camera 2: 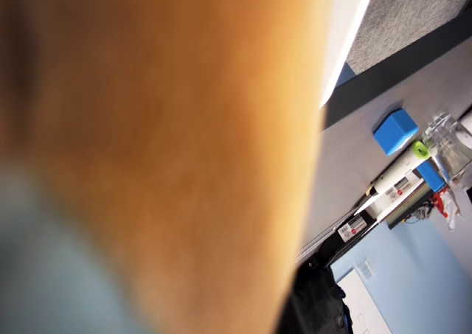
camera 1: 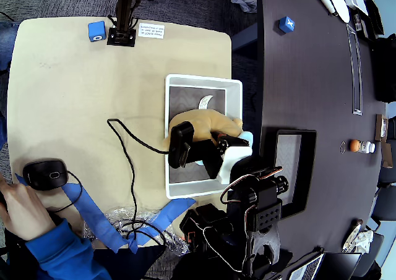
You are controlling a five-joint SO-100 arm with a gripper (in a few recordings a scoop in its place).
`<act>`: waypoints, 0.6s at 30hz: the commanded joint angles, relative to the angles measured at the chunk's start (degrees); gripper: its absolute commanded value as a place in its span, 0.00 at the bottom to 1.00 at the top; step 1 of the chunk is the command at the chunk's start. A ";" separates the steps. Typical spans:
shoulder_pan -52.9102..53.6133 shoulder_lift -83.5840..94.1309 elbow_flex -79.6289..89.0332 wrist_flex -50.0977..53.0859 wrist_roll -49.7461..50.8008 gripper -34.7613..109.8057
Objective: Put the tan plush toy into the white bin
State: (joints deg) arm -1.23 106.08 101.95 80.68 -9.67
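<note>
Jaws of the black gripper (camera 1: 213,145) sit buried against the soft tan plush toy (camera 1: 201,124), and whether they clasp it cannot be told in the overhead view. That toy lies inside the white rectangular plastic bin (camera 1: 185,81) on the beige table (camera 1: 74,94). Blurred tan fur (camera 2: 162,150) crowds the wrist view.

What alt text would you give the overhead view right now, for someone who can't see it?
The tan plush toy lies inside the white bin on a beige table, with the robot's gripper and black wrist camera directly over it. A black tray sits to the bin's right on a dark table.
</note>
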 commanded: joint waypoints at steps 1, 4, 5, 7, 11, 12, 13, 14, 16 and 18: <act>-0.35 0.53 -0.09 0.35 -0.70 0.28; -0.44 1.14 -0.09 0.62 -0.53 0.35; -0.44 1.14 -0.09 0.70 -0.44 0.38; -0.44 1.23 -0.09 0.79 -0.26 0.45; -0.44 1.23 -0.09 3.25 -0.09 0.56; -0.44 1.23 -0.09 4.22 0.00 0.58; -0.35 1.32 -0.18 4.57 0.00 0.61; -0.35 1.41 -0.18 5.19 -0.18 0.63; -0.35 2.81 -0.26 5.98 -0.53 0.67; -0.26 5.19 -0.26 6.86 -0.62 0.70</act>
State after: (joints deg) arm -1.32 106.17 102.13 85.87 -9.67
